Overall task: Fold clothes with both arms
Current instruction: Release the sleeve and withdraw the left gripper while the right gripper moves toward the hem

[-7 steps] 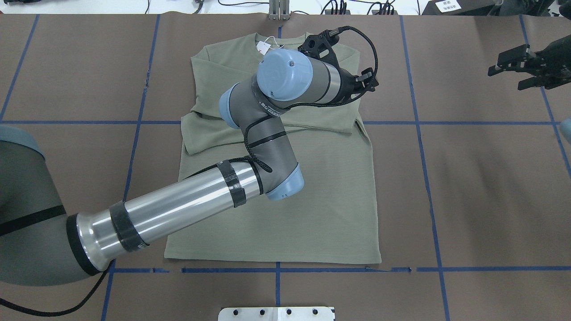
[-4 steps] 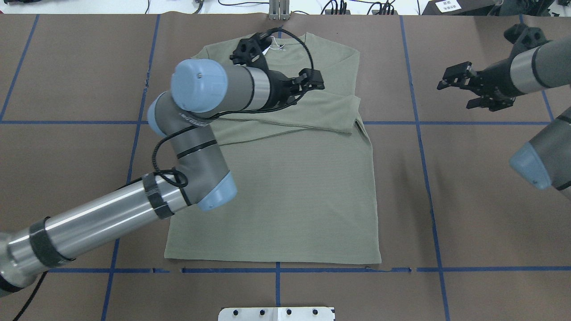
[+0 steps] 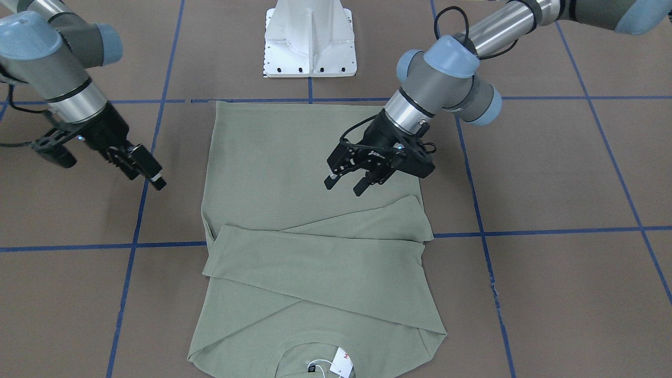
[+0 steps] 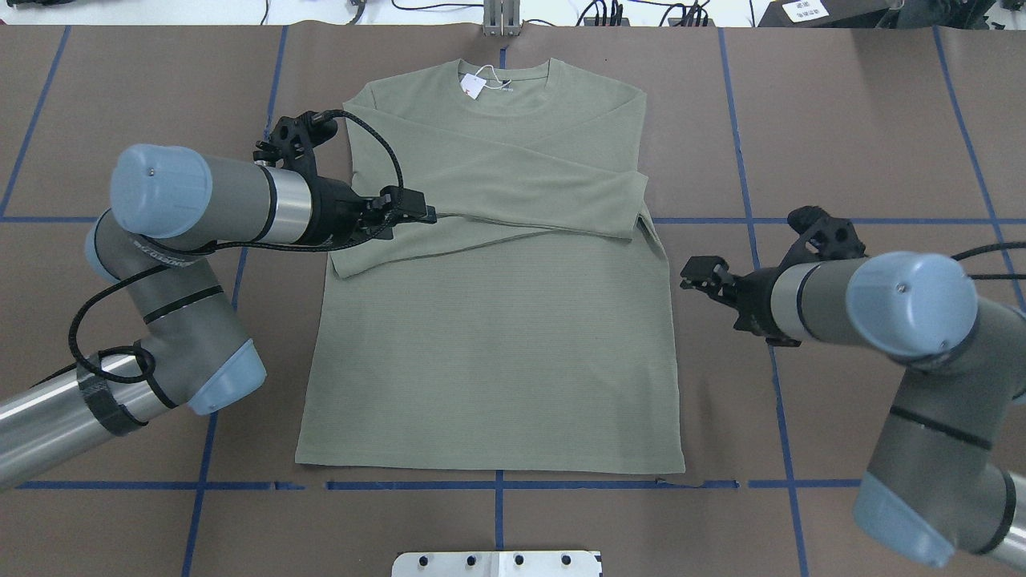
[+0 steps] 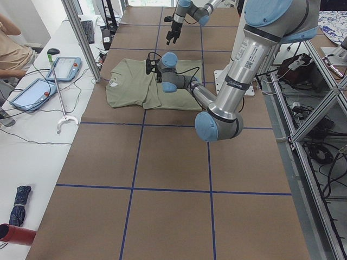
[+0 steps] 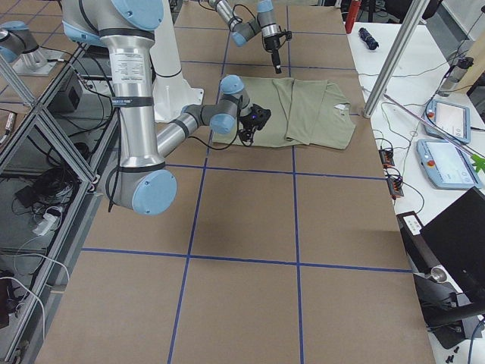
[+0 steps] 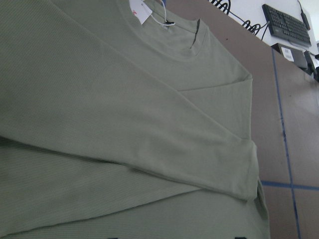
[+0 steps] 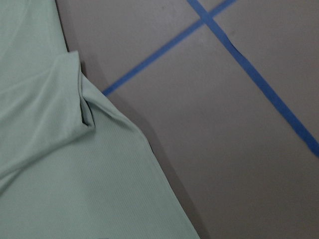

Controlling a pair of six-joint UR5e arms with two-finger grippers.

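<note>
Green shirt point(image 4: 497, 353), left hand point(image 4: 421, 212) withdrawn, right hand point(image 4: 693, 274) nearer, seemingly open

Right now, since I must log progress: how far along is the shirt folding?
Done: both sleeves lie crossed over the shirt's chest. In hand: nothing; the left fingers hang open over the shirt, the right fingers beside its other edge. Left: the body lies full length, unfolded.
</note>
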